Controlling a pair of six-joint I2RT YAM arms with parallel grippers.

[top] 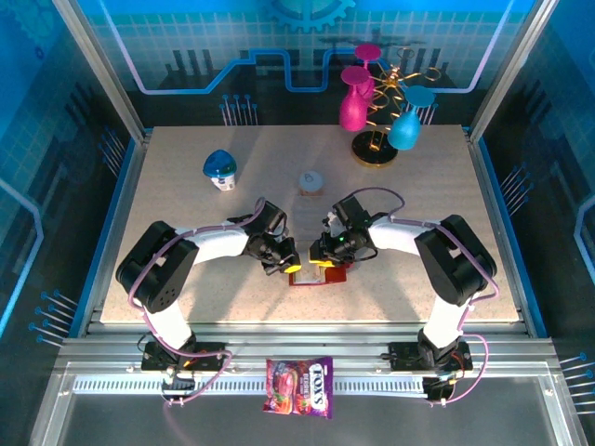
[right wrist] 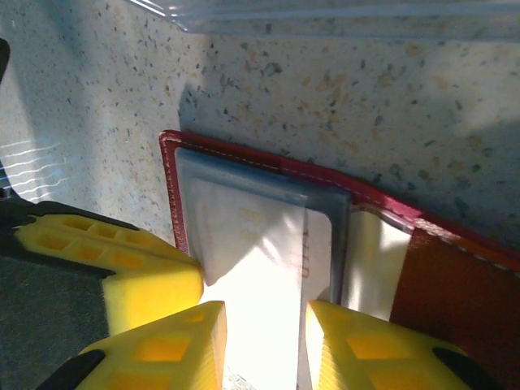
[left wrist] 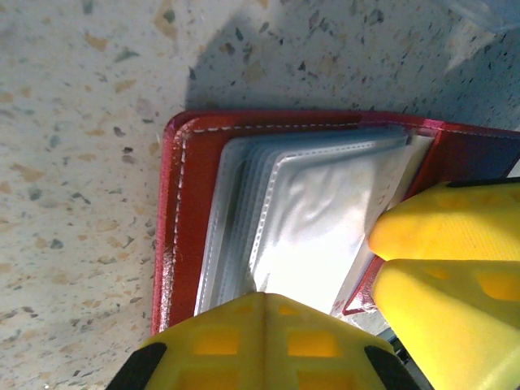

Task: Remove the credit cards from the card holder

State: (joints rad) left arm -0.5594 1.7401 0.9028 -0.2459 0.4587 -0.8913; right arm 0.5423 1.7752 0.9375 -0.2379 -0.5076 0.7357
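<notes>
Lying open on the speckled table, the red card holder sits at the near middle, directly under both grippers, which meet over it from either side. The left gripper is clenched; in its wrist view its joined yellow fingers cover the near edge of the grey see-through pockets, which fan out from the stitched red cover. The right gripper comes in from the other side. Seen from its own wrist, the right gripper has its fingers standing apart with the pale face of a credit card between them; the card is still partly in its pocket, and I cannot tell whether the fingers actually pinch it. The left gripper's fingertip touches the holder's left edge just beside them. Faint marks on the card are washed out by glare and cannot be read. A colourful candy packet reading "FOX'S" lies off the table at the near rail, between the arm bases.
</notes>
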